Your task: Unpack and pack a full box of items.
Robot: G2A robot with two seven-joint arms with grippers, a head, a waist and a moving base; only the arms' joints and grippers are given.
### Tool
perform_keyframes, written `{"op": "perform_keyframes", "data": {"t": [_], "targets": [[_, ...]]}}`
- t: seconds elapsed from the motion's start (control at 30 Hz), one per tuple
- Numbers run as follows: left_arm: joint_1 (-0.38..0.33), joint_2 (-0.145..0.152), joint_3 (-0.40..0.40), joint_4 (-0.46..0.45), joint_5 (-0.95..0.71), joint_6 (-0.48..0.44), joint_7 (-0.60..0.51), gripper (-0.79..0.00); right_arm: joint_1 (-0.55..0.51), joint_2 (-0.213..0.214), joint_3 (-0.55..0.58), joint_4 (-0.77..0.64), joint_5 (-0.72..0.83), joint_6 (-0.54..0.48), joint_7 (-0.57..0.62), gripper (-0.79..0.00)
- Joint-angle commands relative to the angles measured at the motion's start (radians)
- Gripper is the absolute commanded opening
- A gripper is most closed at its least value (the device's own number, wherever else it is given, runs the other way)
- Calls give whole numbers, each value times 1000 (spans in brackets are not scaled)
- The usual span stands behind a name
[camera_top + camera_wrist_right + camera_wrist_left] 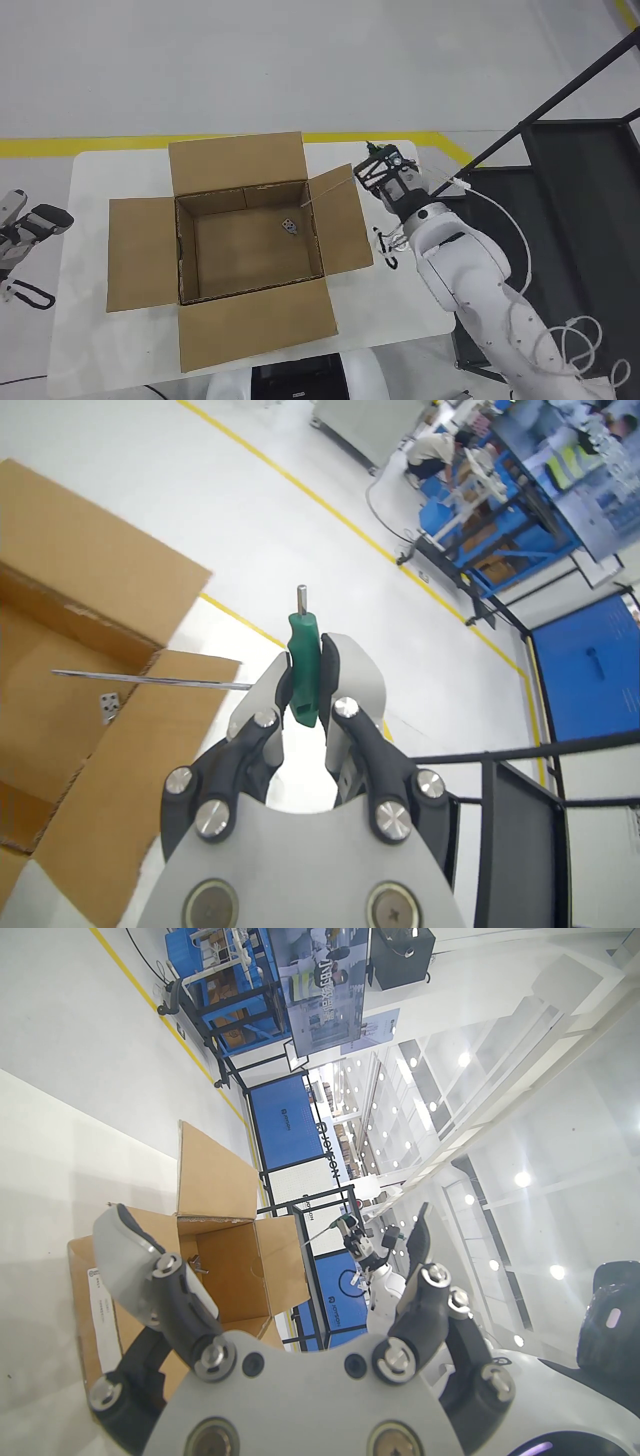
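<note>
Top view: an open cardboard box (236,162) sits at frame centre on the white counter (92,185), all four flaps folded outward and lying flat.

Box interior: the brown floor shows. One small pale metal bracket (289,226) with holes lies on it, near the right wall and toward the far side.

Right hand (384,166): right of centre in the top view, just beyond the far right corner of the right flap. It is closed on the green grip of a T-handle hex key (304,672). The right wrist view shows both pads pressed against the grip, with the short steel stub sticking out past the fingertips. The long thin shaft leaves the hand sideways and runs toward frame centre, crossing above the right flap. Its tip reaches about the right rim of the opening. The key is held in the air and touches neither box nor counter.

Left hand (30,222): at the far left edge of the top view, off the counter's left side and well apart from the box. Its fingers (122,1248) are spread wide with nothing between them.

Surroundings: a yellow floor line (100,146) runs behind the counter. A dark metal rack (575,190) stands at the right of the frame.
</note>
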Motion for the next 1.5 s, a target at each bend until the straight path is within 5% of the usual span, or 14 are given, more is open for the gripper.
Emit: {"op": "perform_keyframes", "data": {"t": [0.0,0.23,0.43,0.57,0.63,1.0,1.3,1.47], "targets": [[0,0,0,0,0,0,0,0,68,-15,-94,49,11,-22,4,-785],[0,0,0,0,0,0,0,0,290,-93,-376,252,34,-40,31,-785],[0,0,0,0,0,0,0,0,421,-165,-506,430,76,-3,25,-785],[0,0,0,0,0,0,0,0,465,-200,-541,518,109,19,14,-474],[0,0,0,0,0,0,0,0,479,-213,-551,551,123,24,16,0],[0,0,0,0,0,0,0,0,421,-214,-465,507,133,1,68,0],[0,0,0,0,0,0,0,0,86,-122,-83,109,17,3,65,0],[0,0,0,0,0,0,0,0,-86,-97,116,13,-74,43,94,0]]}}
